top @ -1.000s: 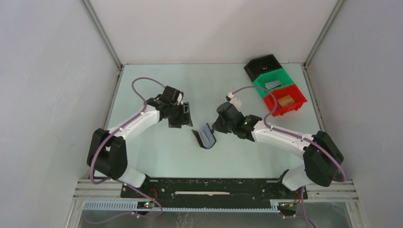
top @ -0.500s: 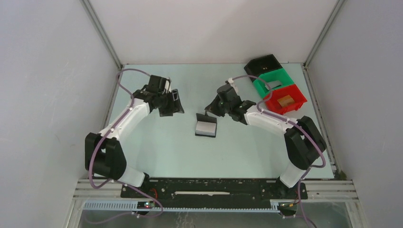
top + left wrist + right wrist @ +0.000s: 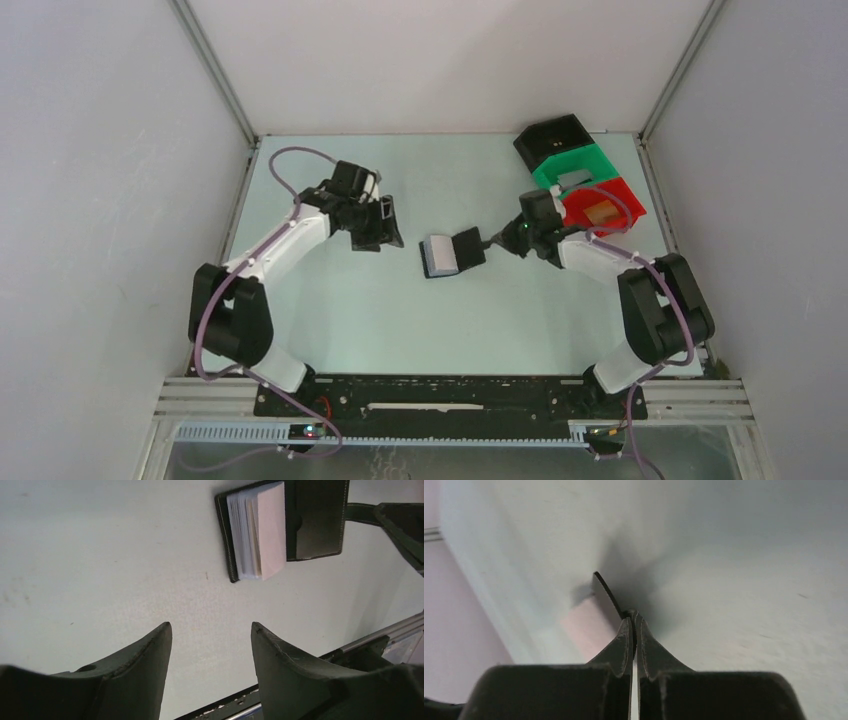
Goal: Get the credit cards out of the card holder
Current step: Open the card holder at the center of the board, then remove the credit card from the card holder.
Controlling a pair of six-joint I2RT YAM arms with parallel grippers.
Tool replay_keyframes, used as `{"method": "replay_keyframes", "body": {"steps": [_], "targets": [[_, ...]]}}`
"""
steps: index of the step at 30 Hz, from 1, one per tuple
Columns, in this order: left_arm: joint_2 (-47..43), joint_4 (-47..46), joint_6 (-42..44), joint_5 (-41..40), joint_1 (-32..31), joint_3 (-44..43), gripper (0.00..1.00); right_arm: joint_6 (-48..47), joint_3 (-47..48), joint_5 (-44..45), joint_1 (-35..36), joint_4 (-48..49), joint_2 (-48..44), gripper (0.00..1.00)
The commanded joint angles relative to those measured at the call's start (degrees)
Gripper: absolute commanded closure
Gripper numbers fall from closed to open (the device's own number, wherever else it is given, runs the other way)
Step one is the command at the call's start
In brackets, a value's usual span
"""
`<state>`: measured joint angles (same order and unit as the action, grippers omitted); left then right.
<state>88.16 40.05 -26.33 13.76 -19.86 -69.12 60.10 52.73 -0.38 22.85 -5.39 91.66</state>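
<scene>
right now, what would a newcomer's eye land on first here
The black wallet lies open mid-table, with a stack of pale cards showing in the half nearer the left arm. The right tool is shut on the wallet's tab, and the left tool hangs open beside it. Black, green and red bins sit in a row at the far right corner.

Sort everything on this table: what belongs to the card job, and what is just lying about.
Job: small black folding card holder; pale grey credit cards stacked in it; right tool pinching its tab; left tool, open.
Lying about: black plastic bin; green bin; red bin holding an orange-tan piece.
</scene>
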Motion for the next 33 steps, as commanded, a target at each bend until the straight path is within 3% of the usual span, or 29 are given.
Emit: {"method": "replay_keyframes", "body": {"steps": [1, 6, 11, 19, 25, 33], "targets": [[2.6, -1.4, 0.4, 2.4, -3.4, -2.9, 0.36, 1.3, -6.6, -1.2, 0.1, -0.8, -4.2, 1.00], [6.0, -3.3, -1.0, 4.1, -5.1, -4.4, 0.36, 3.3, -15.4, -1.3, 1.2, 0.8, -6.4, 1.00], [7.8, -7.0, -3.0, 10.9, -6.3, -4.4, 0.41, 3.5, -19.5, 0.3, 3.2, 0.8, -8.2, 1.00], [13.3, -10.6, -3.0, 10.4, -9.0, -8.1, 0.32, 3.3, -20.6, 0.1, 3.7, 4.5, -6.8, 1.00], [17.7, -8.1, 0.3, 5.5, -9.6, -13.4, 0.23, 2.4, -20.6, -0.5, 3.5, 4.3, -6.3, 1.00], [24.0, -7.8, 1.2, 10.5, -10.8, -17.3, 0.22, 1.3, -20.6, -0.1, 3.5, 3.7, -7.4, 1.00]]}}
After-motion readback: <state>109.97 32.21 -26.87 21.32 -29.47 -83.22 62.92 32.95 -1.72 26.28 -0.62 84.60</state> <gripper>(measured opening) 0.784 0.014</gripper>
